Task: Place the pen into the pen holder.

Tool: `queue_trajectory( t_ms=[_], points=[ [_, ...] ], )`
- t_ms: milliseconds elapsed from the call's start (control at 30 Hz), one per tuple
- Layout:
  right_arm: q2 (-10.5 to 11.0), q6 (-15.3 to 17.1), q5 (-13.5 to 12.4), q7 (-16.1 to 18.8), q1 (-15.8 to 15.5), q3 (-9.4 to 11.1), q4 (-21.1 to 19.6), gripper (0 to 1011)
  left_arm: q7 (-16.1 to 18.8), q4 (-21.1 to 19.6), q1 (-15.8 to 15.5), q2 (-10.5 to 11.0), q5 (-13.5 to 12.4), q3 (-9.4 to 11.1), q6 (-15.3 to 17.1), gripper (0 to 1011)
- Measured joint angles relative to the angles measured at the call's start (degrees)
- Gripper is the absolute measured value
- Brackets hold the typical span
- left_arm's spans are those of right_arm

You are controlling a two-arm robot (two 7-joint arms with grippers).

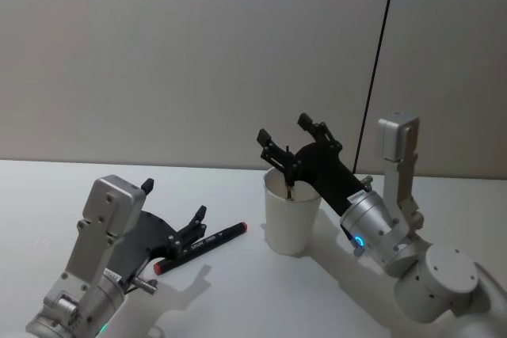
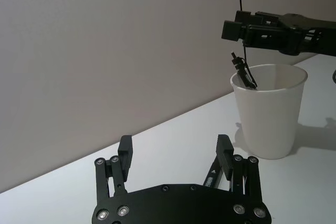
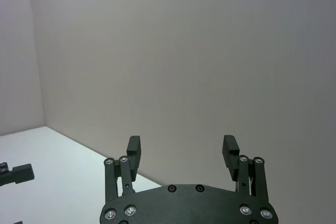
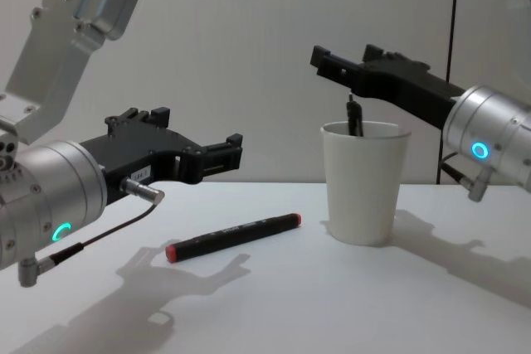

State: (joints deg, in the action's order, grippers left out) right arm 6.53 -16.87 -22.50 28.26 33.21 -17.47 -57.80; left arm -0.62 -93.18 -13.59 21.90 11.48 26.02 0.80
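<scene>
Both jaws spread wide, gripping nothing.

Items counted: one white paper cup [image 1: 291, 223]; one black red-ended marker [image 1: 202, 248]; one dark pen [image 4: 355, 118], which stood in the cup; two grippers, namely left gripper [image 1: 174, 199] and right gripper [image 1: 284, 128].

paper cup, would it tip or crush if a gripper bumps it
Probably light and tippy: the paper cup tapers to a narrower base and stands taller than wide. The pen leaning against its rim may pull it sideways. Its thin wall would likely dent if the open right gripper above it pinched hard.
</scene>
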Motion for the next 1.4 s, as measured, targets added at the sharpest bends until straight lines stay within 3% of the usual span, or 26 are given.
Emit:
queue_trajectory(
  t_ms=[100, 1000, 1400],
  points=[
    [0.3, 0.8, -0.4, -0.5, -0.8, 0.4, -1.6, 999, 0.0, 0.0, 0.0, 0.0, 0.0, 0.0, 0.0, 1003],
    [4.6, 9.8, -5.5, -9.0, -13.3, 5.6, -21.5, 1001, 0.0, 0.0, 0.0, 0.0, 0.0, 0.0, 0.0, 1003],
    [5.1, 10.7, -5.7, -10.4, -15.3, 5.9, -23.8, 1001, 0.0, 0.0, 0.0, 0.0, 0.0, 0.0, 0.0, 1003]
  ],
)
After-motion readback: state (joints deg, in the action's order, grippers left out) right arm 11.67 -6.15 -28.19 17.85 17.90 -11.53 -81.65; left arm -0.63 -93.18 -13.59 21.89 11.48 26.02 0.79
